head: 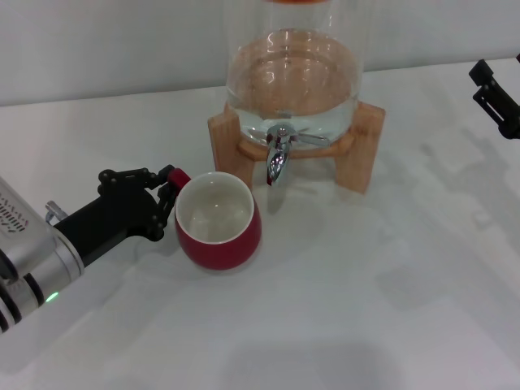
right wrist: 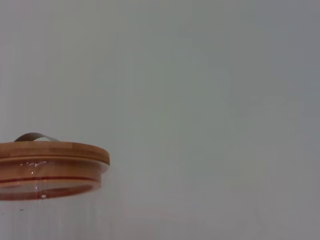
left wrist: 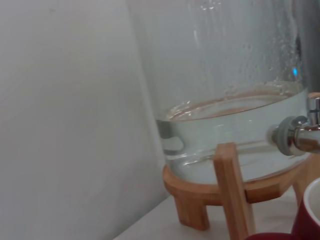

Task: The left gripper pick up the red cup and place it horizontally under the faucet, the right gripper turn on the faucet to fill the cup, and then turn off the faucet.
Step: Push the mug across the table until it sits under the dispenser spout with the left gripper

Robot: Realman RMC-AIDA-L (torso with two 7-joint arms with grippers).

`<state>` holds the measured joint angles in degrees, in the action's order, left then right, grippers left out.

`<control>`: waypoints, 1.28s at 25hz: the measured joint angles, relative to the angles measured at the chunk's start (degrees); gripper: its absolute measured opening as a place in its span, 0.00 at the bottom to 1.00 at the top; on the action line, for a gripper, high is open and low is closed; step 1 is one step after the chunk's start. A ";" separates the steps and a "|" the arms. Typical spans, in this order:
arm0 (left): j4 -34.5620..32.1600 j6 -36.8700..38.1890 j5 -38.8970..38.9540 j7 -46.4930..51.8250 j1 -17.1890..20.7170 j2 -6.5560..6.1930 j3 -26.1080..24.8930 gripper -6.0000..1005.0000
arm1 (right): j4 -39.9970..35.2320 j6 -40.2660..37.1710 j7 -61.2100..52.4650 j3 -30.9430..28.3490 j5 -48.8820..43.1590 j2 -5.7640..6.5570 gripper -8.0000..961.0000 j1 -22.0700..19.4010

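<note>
Holding the red cup (head: 218,221) by its handle, my left gripper (head: 165,192) has its black fingers clamped on the small loop at the cup's left side. The cup stands upright on the white table (head: 390,284), its white inside showing, just in front of and slightly left of the faucet (head: 279,154), whose spout hangs near the cup's rim. The faucet sticks out of the glass dispenser (head: 292,77) on its wooden stand (head: 357,154). My right gripper (head: 497,96) hangs at the far right edge, well apart; its fingers stand wide open.
</note>
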<state>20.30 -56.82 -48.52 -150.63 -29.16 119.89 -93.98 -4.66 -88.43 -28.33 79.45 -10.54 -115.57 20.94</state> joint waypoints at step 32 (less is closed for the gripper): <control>-0.43 1.15 2.87 1.21 -2.31 0.00 6.12 0.10 | -0.62 -0.45 -0.41 1.00 0.00 -0.02 0.88 -0.02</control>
<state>19.86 -55.67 -45.64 -149.41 -31.47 119.89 -87.85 -5.28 -88.88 -28.74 80.44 -10.54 -115.59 20.91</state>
